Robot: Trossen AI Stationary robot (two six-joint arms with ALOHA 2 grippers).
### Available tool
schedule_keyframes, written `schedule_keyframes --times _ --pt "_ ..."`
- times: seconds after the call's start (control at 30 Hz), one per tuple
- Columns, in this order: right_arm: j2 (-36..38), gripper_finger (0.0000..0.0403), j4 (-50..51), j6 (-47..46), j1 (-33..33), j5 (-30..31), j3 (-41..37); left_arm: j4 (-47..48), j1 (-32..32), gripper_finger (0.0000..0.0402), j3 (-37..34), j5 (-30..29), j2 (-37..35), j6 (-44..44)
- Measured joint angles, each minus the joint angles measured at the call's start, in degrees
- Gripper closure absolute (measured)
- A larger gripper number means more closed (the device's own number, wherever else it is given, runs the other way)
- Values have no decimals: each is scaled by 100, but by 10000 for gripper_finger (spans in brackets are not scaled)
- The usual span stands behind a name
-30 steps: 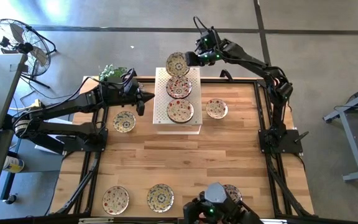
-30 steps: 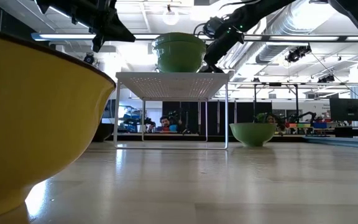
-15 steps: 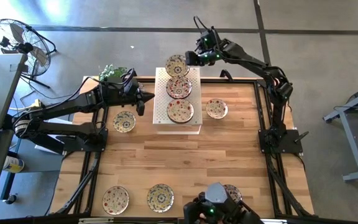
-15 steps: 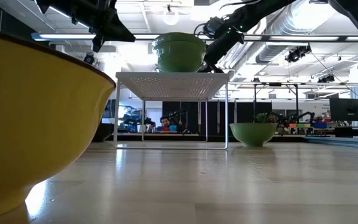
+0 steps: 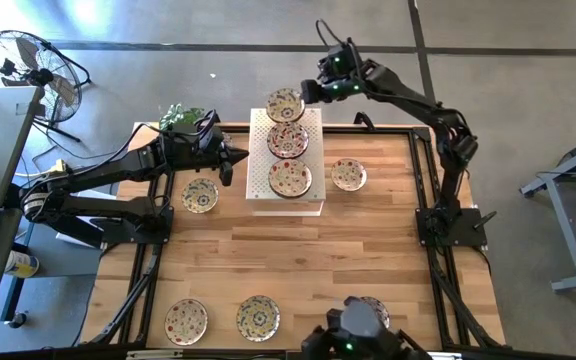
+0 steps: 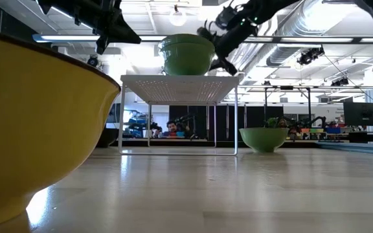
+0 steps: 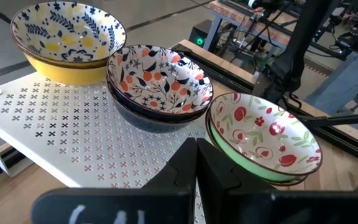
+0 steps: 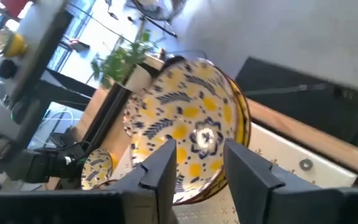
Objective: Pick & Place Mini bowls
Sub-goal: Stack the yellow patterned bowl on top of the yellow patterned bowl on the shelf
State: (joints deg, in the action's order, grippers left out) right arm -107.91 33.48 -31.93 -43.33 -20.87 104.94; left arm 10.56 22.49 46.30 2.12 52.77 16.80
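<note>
The mini bowls point(image 5: 199, 195) are small, round and shallow, glazed cream inside with speckled floral prints in red, green and dark blue. Seen from above, one sits on the wooden worktop point(image 5: 288, 260) at the left beside the white rack point(image 5: 258, 185), under the left arm. Two more lie along the near edge at left point(image 5: 186, 319) and centre-left point(image 5: 257, 316), and a third point(image 5: 373, 308) is partly hidden there.

The rack is a white perforated metal shelf on thin wire legs, and three stacks of two bowls stand in a row along it. In the left wrist view these are a yellow one with blue leaves and lemons point(image 7: 68, 38), a dark-rimmed one with orange blossoms point(image 7: 159, 81) and a green-sided one with red cherries point(image 7: 263, 134). The yellow one rests at the rack's far end, overhanging its edge.

The left tool point(image 5: 240, 157) hovers just beside the rack's left edge, fingers pressed together and empty.

One more bowl point(image 5: 348, 175) sits on the worktop right of the rack.

The right tool point(image 5: 306, 93) is just beside the yellow bowls, its fingers point(image 8: 160, 171) parted, gripping nothing.
</note>
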Motion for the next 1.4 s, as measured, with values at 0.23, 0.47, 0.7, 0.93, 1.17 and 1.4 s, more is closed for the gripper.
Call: schedule_keyframes --times 0.23,0.47,0.7,0.93,1.17,1.4 --pt "658 325 297 1411 232 239 1 -1 -1 400 0 -1 0 0" --pt "1538 398 -482 2583 1085 502 -1198 -12 -1 400 0 -3 0 0" --pt "2790 400 -4101 1811 1810 762 -4090 -72 1 400 -4 -10 0 2" --pt "4247 400 -4869 1649 2295 1886 -5584 -58 -1 400 -4 36 0 162" --pt "5454 402 -4870 1632 2402 2766 -6329 -113 -1 400 -2 -83 121 753" --pt "6007 402 -4770 1632 2382 3183 -6677 716 -3 401 242 336 341 889"
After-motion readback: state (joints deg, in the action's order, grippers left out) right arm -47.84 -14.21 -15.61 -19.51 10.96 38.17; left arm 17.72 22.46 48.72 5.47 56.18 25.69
